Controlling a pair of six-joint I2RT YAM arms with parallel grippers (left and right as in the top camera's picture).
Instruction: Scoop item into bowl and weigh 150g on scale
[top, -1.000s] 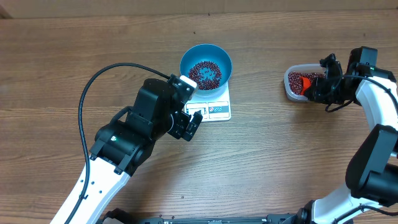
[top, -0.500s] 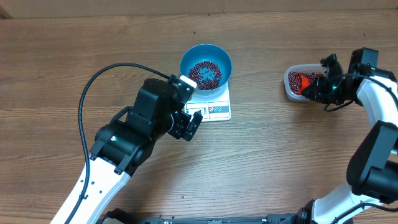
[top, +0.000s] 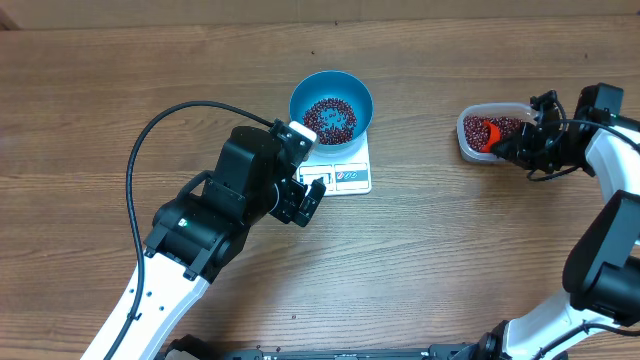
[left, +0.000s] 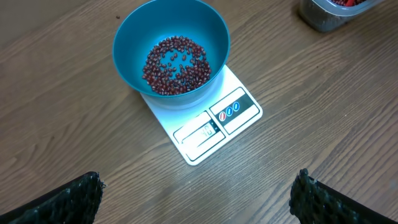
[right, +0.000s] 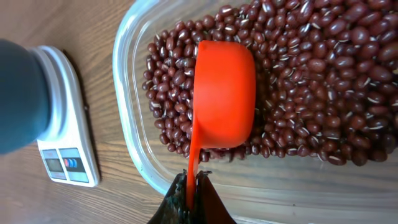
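Right wrist view, right jaws: shut tight on the thin handle of an orange scoop (right: 224, 93), gripping it at the bottom edge of the frame.
Scoop, long axis: it runs straight out from the jaws, handle first and cup last. From overhead it lies roughly across the counter (top: 450, 260), with the cup end pointing left toward the scale (left: 217, 124) and the handle end toward the right arm.
Scoop, position: the cup sits low among the beans (right: 311, 81) in the clear tub (right: 132, 130), near the tub wall that faces the scale. No beans show on its orange surface, and I cannot tell whether its mouth faces up or down.
What has changed: over the last second the right wrist has drifted slightly right, away from the scale, while the cup has stayed inside the tub. The left arm, bowl and scale have not moved.
Meaning for the task: this looks like the scoop being drawn through the heap for another load, so filling is probably not finished.
Left jaws: spread fully wide and holding nothing, hovering over the counter just in front of the scale.
Bowl: the blue bowl (left: 214, 37) stands on the far half of the scale, with a shallow layer of beans across its bottom.
Display: lit, but the digits are too small to read.
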